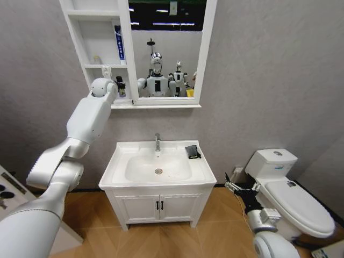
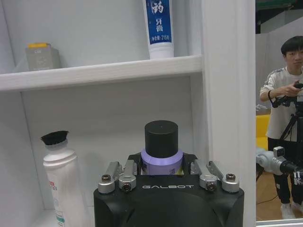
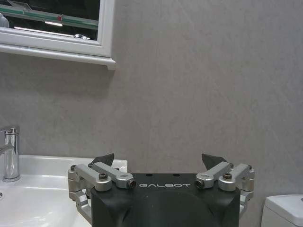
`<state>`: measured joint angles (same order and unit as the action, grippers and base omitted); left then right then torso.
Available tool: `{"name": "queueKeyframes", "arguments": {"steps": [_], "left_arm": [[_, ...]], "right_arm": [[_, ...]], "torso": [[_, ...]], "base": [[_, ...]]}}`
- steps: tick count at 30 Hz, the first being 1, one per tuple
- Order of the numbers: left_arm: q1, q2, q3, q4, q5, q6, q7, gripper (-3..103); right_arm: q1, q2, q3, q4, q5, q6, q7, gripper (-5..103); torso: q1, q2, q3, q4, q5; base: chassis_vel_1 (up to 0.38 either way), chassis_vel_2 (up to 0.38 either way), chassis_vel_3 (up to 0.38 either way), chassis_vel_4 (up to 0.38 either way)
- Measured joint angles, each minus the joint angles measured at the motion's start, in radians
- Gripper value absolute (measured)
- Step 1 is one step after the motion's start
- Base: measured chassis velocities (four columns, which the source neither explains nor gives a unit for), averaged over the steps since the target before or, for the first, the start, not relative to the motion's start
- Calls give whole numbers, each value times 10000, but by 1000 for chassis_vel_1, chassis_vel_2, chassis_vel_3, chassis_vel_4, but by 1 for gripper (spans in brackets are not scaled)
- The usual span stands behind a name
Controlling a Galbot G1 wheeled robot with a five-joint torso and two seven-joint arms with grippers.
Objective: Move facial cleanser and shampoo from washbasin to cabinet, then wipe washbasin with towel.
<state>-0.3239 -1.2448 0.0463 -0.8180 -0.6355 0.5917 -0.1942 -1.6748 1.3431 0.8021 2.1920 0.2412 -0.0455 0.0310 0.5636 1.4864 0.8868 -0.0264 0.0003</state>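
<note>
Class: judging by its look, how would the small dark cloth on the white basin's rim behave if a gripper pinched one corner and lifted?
The small dark cloth lies crumpled, so it probably droops limply. It looks thin, likely light. It shouldn't roll.

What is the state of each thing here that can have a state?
Left gripper: shut on purple bottle, in the cabinet's lowest compartment.
Right gripper: open, empty.
White bottle: upright, capped.
Towel: lying on the washbasin rim.
Vanity doors: closed.
Toilet lid: down.
</note>
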Motion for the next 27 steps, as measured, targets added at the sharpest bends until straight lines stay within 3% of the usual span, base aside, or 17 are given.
{"name": "queueKeyframes", "arguments": {"steps": [14, 25, 27], "left_arm": [[-424, -824, -976, 2299, 1734, -830, 525, 43], [-440, -856, -1021, 2421, 1850, -1137, 574, 41], [-449, -901, -1018, 2462, 1883, -1180, 523, 51]], "right_arm": [[-202, 81, 119, -58, 39, 259, -34, 100], [-178, 64, 105, -71, 11, 259, -36, 100], [-183, 73, 102, -78, -2, 259, -37, 100]], "torso": [[-1, 0, 0, 1, -3], [-1, 1, 0, 0, -3], [-1, 1, 0, 1, -3]], "base": [[0, 0, 0, 0], [0, 0, 0, 0], [0, 0, 0, 0]]}}
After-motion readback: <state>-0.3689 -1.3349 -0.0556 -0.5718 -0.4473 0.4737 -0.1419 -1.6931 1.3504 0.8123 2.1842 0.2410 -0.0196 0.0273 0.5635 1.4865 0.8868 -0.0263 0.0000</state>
